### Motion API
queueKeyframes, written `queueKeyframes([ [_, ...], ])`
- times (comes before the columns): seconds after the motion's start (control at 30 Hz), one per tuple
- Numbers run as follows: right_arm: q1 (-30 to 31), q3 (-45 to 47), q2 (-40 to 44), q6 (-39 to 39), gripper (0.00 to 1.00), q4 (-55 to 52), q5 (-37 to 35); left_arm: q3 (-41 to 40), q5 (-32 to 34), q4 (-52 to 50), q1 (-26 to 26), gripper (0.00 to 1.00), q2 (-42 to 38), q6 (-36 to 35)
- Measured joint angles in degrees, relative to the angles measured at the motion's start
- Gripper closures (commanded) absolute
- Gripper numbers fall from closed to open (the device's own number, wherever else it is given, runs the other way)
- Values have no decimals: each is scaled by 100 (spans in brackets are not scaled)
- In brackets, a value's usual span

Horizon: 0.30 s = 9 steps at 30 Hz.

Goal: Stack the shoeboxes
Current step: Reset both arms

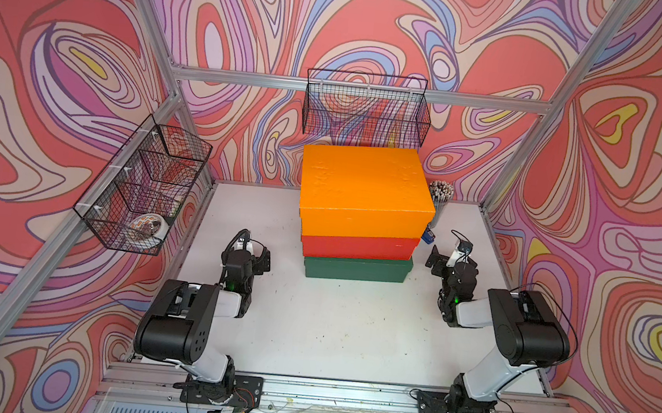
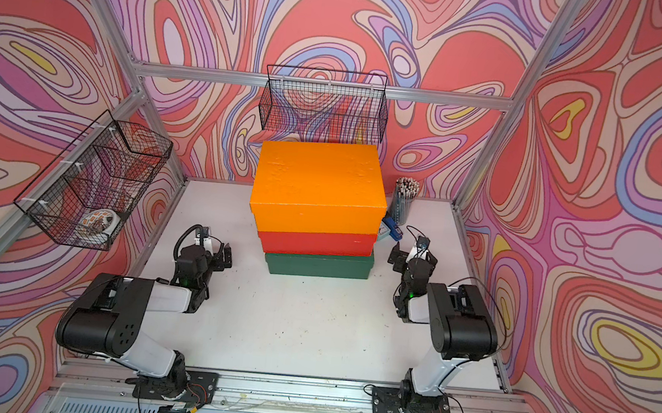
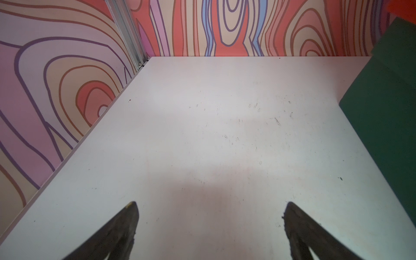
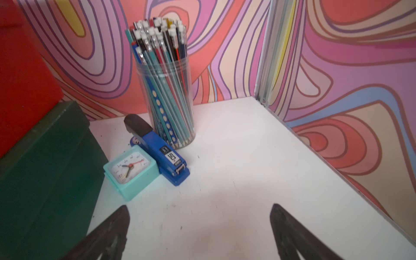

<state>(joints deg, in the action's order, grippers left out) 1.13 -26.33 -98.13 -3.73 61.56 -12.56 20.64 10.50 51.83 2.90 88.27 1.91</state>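
Orange shoebox [image 1: 365,182] sits atop red shoebox [image 1: 358,248] atop green shoebox [image 1: 356,268], toward twelve o'clock on the counter [image 1: 329,331]. Left claw [image 3: 210,209] at the stack's nine o'clock, right claw [image 4: 199,211] at three; both released, empty.

We saw a clear jar of pencils [image 4: 166,101] standing near the table's back corner, a blue stapler [image 4: 162,150] just beside it, a mint alarm clock [image 4: 130,171] against the stapler, and a tape roll [image 1: 147,230] in the side wire basket [image 1: 101,214].
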Motion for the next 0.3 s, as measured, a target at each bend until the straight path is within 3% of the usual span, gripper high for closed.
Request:
queueKeyframes([
  [0.3,7,4,0,0,2,-376,-55,9,-4,-66,-28,0,0,0],
])
